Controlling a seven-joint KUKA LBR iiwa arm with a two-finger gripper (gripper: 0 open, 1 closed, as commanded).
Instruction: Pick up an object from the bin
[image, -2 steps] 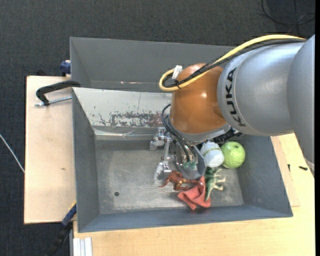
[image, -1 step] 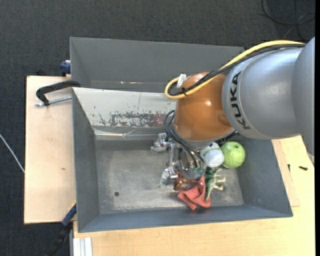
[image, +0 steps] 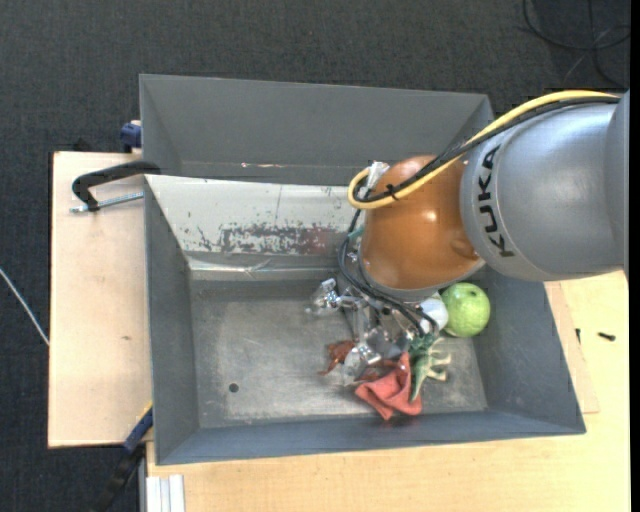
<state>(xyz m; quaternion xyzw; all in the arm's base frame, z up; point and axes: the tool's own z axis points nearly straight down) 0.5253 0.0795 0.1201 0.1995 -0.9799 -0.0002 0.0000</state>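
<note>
My gripper (image: 362, 345) reaches down under the arm's orange cover into the right part of the bin, near the front wall. Its tip is low over a small brown-red thing (image: 338, 356) on the bin floor. Just right of the tip lies a crumpled red cloth (image: 388, 396), and a green plastic toy figure (image: 428, 362) leans over it. Farther right, against the right wall, rests a green apple (image: 467, 308) with a small white thing (image: 433, 313) beside it.
The arm and its orange cover hang over the bin's right half and hide what lies under them. The bin floor to the left of the gripper is bare grey metal with one small dark spot (image: 233, 388).
</note>
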